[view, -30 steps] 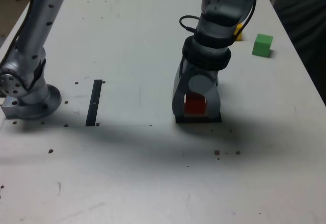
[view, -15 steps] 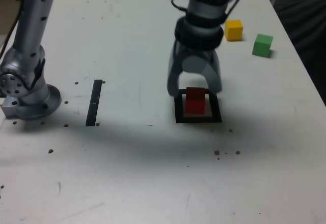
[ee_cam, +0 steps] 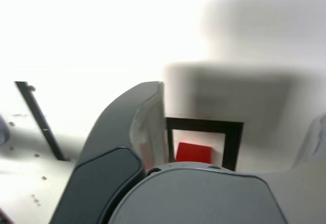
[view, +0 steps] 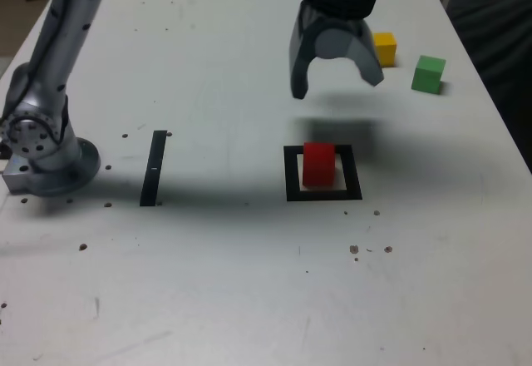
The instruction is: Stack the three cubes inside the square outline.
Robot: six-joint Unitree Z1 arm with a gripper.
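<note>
The gripper point(view: 337, 83) hung above the white table point(view: 208, 283) with its two grey jaws spread wide and nothing between them, its tips pointing down and clear of the surface. It cast a soft shadow on the tabletop just beyond the square outline point(view: 323, 194).

The red cube point(view: 318, 164) stood alone inside the square outline, resting on the white centre toward the frame's near side, with the black border showing on all sides around it. This frame lay roughly mid-table, somewhat nearer the exterior view's right edge than its left. In the wrist view the same red cube point(ee_cam: 193, 152) showed within the black frame point(ee_cam: 232, 137), partly hidden by the gripper's own body.

The yellow cube point(view: 384, 48) sat near the table's far right corner in the exterior view, partly behind one gripper jaw. The green cube point(view: 428, 74) sat just beside it, closer to the right edge and a little nearer the camera; the two were apart, not touching. Both were well away from the outline.

A straight black strip point(view: 154, 167) lay flat toward the table's left edge in the exterior view, next to the arm's round grey base point(view: 46, 158). Small dark specks dotted the table's near part.
</note>
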